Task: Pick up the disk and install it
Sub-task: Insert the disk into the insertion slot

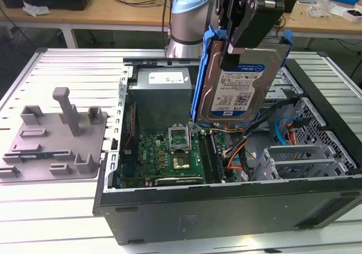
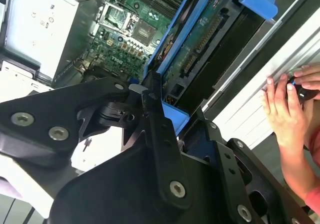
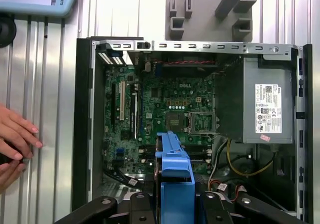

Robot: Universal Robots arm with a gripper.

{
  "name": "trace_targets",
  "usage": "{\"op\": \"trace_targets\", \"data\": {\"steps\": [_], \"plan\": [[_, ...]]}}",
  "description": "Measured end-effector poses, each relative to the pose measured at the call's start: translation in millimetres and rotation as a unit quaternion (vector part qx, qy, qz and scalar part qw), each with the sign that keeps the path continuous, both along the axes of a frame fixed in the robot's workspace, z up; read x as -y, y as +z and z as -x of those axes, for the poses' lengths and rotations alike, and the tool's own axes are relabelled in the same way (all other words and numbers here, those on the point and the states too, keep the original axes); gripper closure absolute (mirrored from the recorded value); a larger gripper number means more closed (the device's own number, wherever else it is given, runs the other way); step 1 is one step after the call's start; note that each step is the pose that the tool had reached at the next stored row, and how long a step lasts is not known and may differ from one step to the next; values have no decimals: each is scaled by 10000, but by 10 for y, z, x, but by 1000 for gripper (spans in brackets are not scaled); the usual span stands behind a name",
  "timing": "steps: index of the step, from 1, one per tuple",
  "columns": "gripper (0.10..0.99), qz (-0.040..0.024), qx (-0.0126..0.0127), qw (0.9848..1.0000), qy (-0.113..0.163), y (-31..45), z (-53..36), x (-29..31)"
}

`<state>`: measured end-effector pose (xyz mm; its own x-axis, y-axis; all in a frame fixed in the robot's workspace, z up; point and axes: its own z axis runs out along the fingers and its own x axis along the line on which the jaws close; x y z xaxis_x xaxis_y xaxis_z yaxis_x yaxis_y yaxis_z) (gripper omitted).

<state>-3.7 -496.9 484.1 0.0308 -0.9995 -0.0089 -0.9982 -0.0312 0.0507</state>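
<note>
Your pincer (image 1: 236,50) is clamped on the disk's (image 1: 240,93) upper end, holding it upright over the open computer case (image 1: 226,209). Best to keep it square and clear of the cables (image 1: 233,159). Beyond, a person's hand (image 3: 17,134) rests on the surface (image 3: 55,109).

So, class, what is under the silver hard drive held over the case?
Green motherboard and cables inside the black case; the silver blue-framed hard drive hides the spot straight below.
</note>
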Motion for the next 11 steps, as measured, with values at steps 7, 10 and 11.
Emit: {"op": "trace_targets", "data": {"steps": [7, 10, 11], "plan": [[718, -55, 63, 10000, 0, -13, 0, 78], [718, -54, 105, 9999, 0, -19, 0, 80], [718, -56, 113, 9999, 1, -23, 0, 81]]}}
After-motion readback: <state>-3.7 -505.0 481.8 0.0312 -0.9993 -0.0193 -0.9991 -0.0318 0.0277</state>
